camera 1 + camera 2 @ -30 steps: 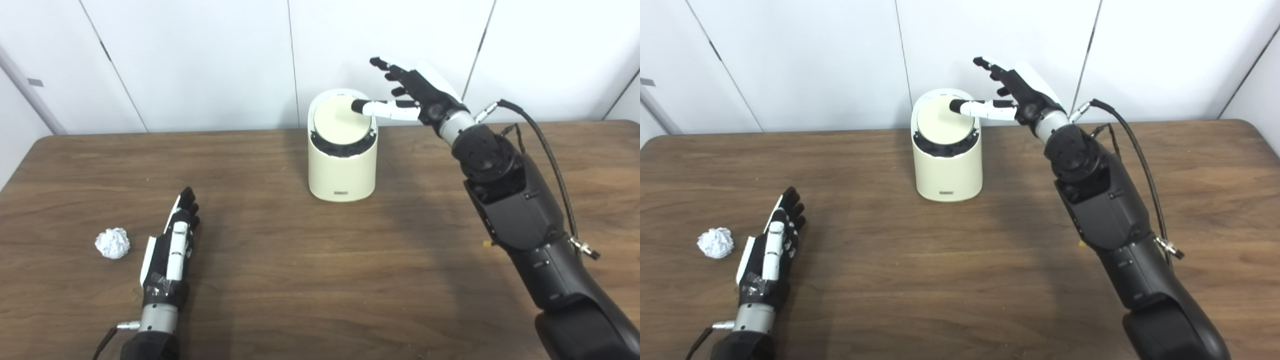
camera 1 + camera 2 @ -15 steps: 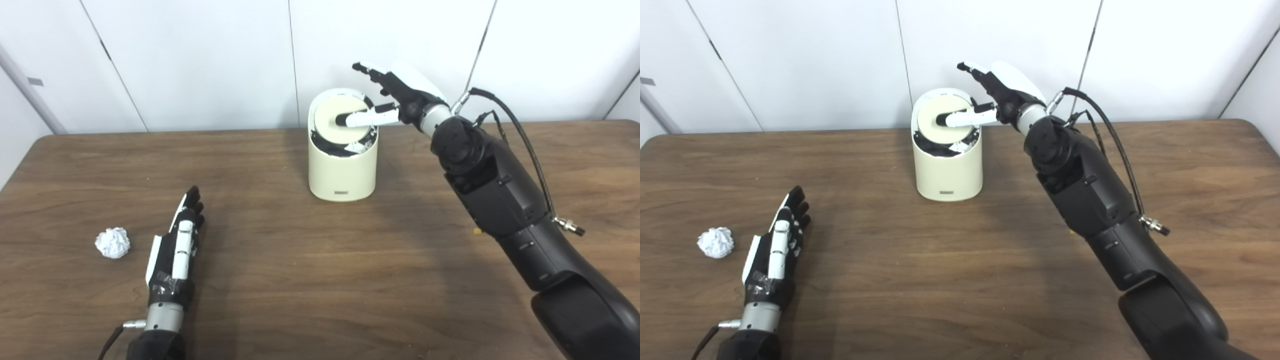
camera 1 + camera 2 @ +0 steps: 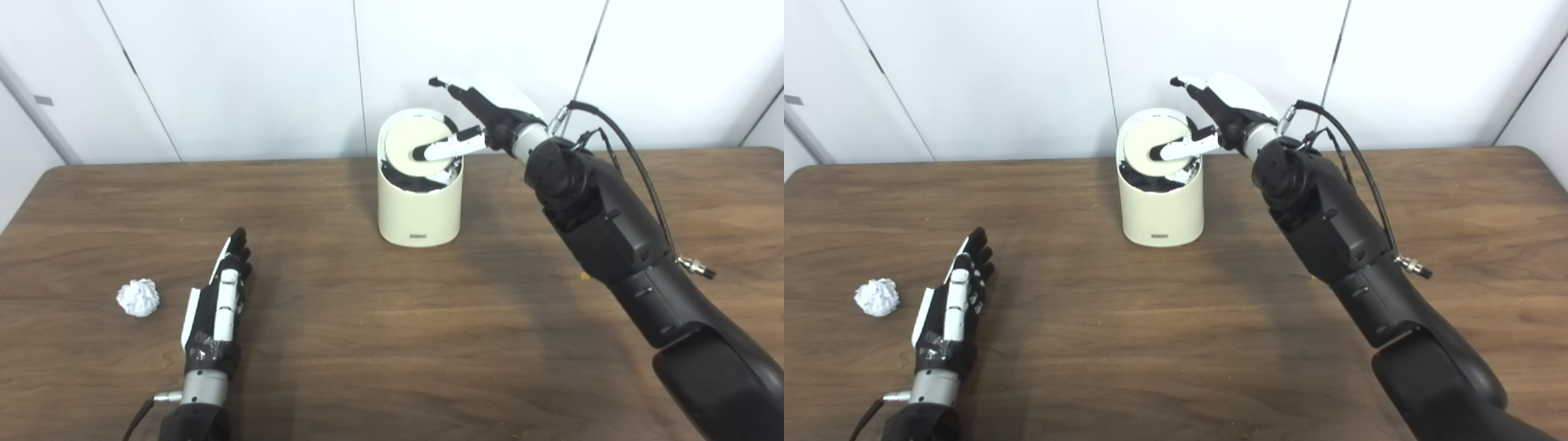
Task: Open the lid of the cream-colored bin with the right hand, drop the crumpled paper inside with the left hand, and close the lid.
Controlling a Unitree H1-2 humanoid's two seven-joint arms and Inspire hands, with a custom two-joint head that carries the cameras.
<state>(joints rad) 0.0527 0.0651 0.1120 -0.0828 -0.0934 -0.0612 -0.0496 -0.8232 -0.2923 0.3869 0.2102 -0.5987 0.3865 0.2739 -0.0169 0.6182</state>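
The cream-colored bin stands at the back middle of the table. Its round lid is tilted, with a dark gap along its front edge. My right hand is open above the bin's right side, with its thumb pressing on the lid and its fingers spread upward behind. The crumpled paper lies on the table at the left. My left hand is held open above the table just right of the paper, holding nothing.
The wooden table spans the view, with white wall panels right behind the bin. A cable loops off my right forearm. A small yellow speck lies on the table by my right arm.
My right hand has moved left over the bin and its thumb has pushed the lid. My left hand barely moved.
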